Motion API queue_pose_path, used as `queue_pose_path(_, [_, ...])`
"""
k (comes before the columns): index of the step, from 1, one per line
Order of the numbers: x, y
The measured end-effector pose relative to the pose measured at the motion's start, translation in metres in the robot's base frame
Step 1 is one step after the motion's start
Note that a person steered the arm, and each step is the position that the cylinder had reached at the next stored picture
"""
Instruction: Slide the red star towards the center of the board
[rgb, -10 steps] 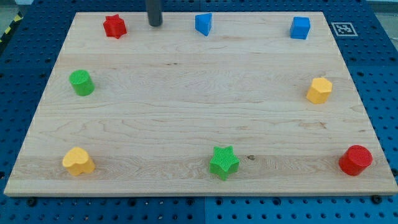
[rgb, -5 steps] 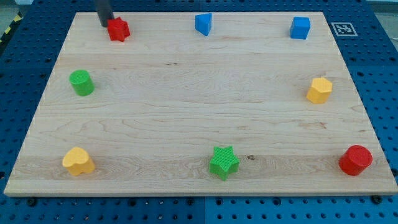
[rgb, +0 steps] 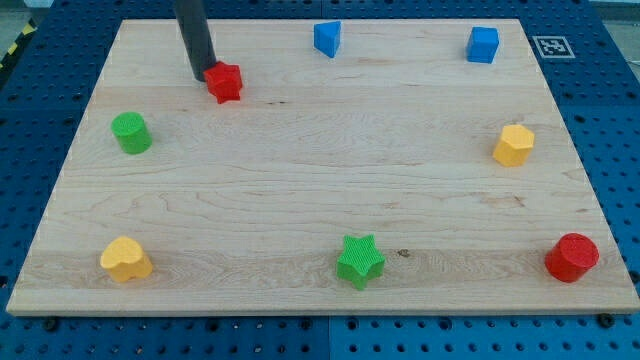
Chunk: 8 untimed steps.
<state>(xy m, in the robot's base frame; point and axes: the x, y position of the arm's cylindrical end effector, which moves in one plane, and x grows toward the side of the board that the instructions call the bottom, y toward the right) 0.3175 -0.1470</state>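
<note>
The red star (rgb: 226, 82) lies on the wooden board (rgb: 320, 170) in its upper left part. My tip (rgb: 203, 75) touches the star's upper left side; the dark rod rises from there out of the view's top. The board's centre lies to the lower right of the star.
A green cylinder (rgb: 131, 133) stands at the left, a yellow heart (rgb: 125, 259) at the bottom left, a green star (rgb: 360, 261) at the bottom middle. A red cylinder (rgb: 572, 257), a yellow hexagon (rgb: 513, 145), a blue cube (rgb: 483, 44) and a blue triangular block (rgb: 327, 38) line the right and top.
My tip went left past the red star, came to its upper left side, and pushed it down and to the right. The other blocks have not moved.
</note>
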Motion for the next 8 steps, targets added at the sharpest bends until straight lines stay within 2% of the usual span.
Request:
queue_pose_path(2, [0.025, 0.027])
queue_pose_path(4, [0.034, 0.044])
queue_pose_path(5, [0.025, 0.044])
queue_pose_path(6, [-0.002, 0.069])
queue_pose_path(8, [0.001, 0.151])
